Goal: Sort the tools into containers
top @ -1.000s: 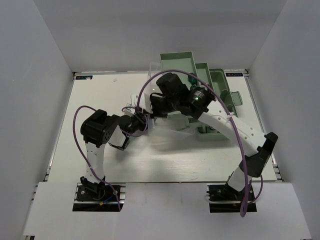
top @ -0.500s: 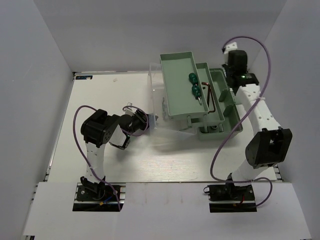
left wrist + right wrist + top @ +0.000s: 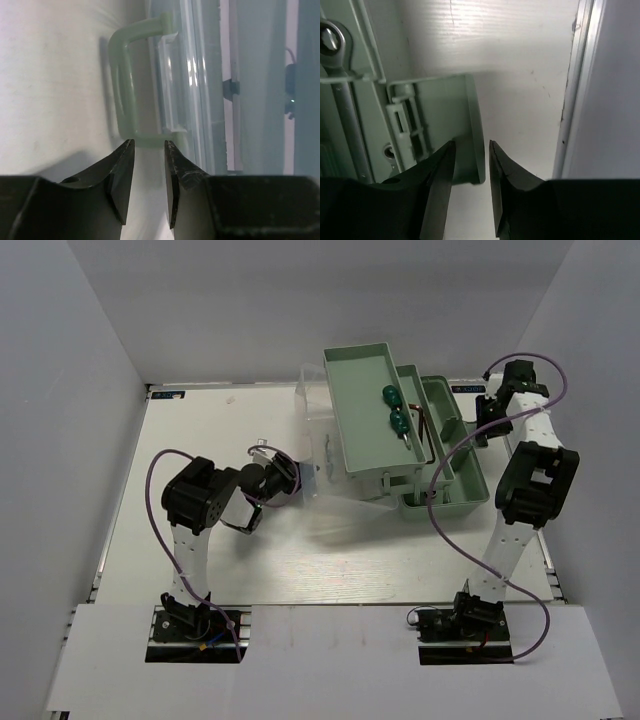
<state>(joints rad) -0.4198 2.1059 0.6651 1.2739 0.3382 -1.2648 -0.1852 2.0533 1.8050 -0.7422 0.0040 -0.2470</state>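
Observation:
The mint-green toolbox stands open with its trays fanned out. Two green-handled screwdrivers lie in the upper tray, a dark hex key in the tray beside it. A silver wrench lies in a compartment in the right wrist view. My left gripper is open and empty, just short of the pale lid handle. My right gripper is open at the box's right end. The edge of a green end flap shows between its tips.
The translucent lid hangs off the toolbox's left side. A metal rail and the white wall run close on the right of my right gripper. Bare white table lies left of and in front of the box.
My right arm has swung from over the toolbox's left side to its far right end, and its jaws have opened. My left arm has barely shifted.

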